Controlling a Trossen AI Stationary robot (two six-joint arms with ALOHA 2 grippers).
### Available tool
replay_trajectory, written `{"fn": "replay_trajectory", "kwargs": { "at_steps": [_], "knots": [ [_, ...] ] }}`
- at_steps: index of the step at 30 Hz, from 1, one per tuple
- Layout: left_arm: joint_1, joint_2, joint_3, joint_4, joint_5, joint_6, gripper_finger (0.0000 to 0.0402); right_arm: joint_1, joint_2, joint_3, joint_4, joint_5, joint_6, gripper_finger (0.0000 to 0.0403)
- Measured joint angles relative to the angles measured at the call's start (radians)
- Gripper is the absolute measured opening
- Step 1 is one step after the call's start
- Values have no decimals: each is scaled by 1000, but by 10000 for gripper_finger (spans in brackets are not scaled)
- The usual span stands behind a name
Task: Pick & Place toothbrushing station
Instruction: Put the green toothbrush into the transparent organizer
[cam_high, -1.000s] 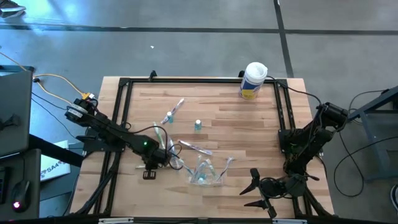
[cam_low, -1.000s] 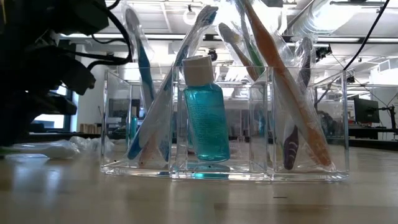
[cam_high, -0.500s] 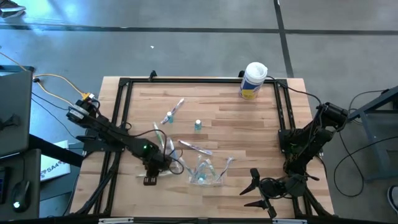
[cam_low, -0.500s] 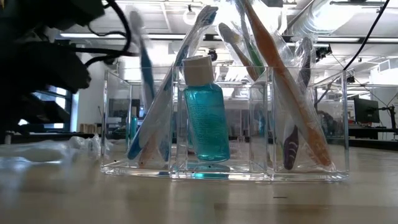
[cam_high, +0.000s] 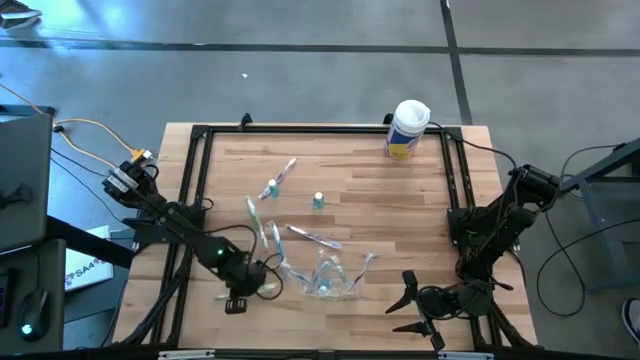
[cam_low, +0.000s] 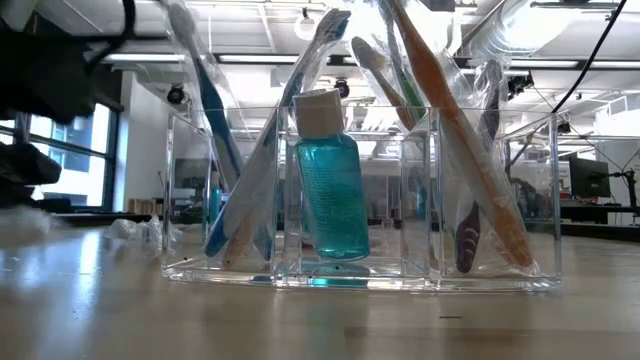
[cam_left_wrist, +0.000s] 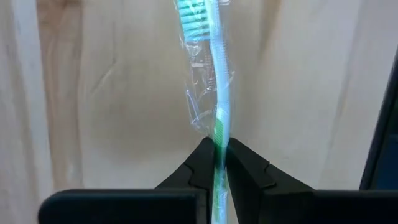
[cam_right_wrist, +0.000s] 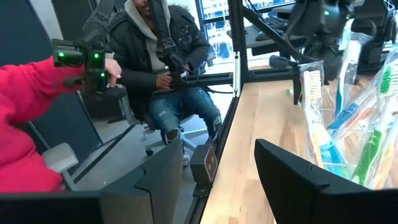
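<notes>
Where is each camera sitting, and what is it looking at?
High: above, looking down on the table and both arms.
Low: at tabletop height, facing the clear holder.
Left wrist: behind the left pincer, shut on a wrapped toothbrush.
Right wrist: behind the open right pincer, seeing people.
Shared: high and low both show the holder.

A clear plastic holder (cam_low: 360, 200) with several compartments is seen upright near the table's front edge, packed with wrapped toothbrushes (cam_low: 455, 130) leaning at angles and one teal bottle (cam_low: 330, 185) (white-capped) standing in its middle compartment. A green-bristled toothbrush (cam_left_wrist: 214, 74) in clear wrap is held just beside it. Three more brushes (cam_high: 281, 177) and a small tube (cam_high: 318, 201) are scattered farther back.
</notes>
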Motion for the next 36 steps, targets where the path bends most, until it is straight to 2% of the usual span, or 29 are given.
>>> {"fn": "replay_trajectory", "kwargs": {
  "at_steps": [8,12,18,24,28,31,36],
  "knots": [
    [-140,-5,2,205,-232,-126,30,1,0,0,-4,-6,-11,193],
    [-220,-6,2,252,-331,-221,30,1,0,0,-6,-27,-26,193],
    [-293,-6,3,454,-509,-191,31,1,0,0,-13,-31,-26,193],
    [-313,-5,3,667,-661,-18,31,1,0,0,-14,-31,-26,193],
    [-273,-5,3,866,-671,230,31,1,0,0,-14,-31,-26,193],
    [-212,-5,4,948,-689,369,31,1,0,0,-13,-31,-25,193],
    [-114,4,4,1004,-704,441,31,9,0,0,-6,-32,-21,193]
  ]
}}
